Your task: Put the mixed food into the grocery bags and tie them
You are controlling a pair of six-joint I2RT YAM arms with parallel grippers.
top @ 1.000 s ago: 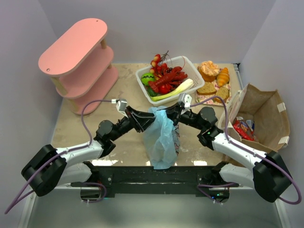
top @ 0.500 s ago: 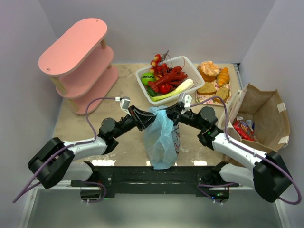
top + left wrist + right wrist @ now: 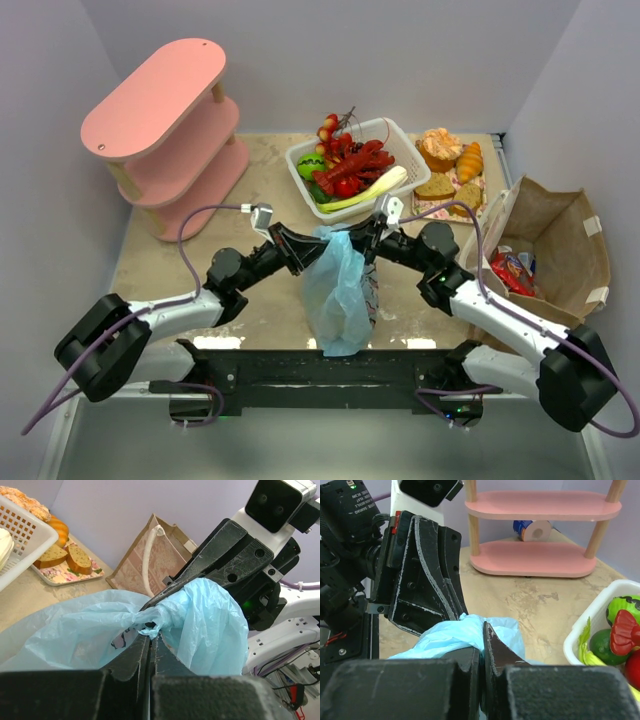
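Note:
The light-blue plastic bag hangs between both arms near the table's front, its top gathered into a twist. My left gripper is shut on that twist from the left. From the right, my right gripper is shut on the same bunched plastic. The two sets of fingertips almost meet. The brown paper bag stands open at the right with red snack packets inside. A red lobster lies in the white basket.
A pink three-tier shelf stands at the back left, with a blue can on a lower tier. A tray of bread and a croissant sits right of the basket. The basket also holds green and red toy foods.
My left gripper has closed its jaws onto the bag's twisted top and its arm has shifted slightly. The right gripper has stayed shut on the bag.

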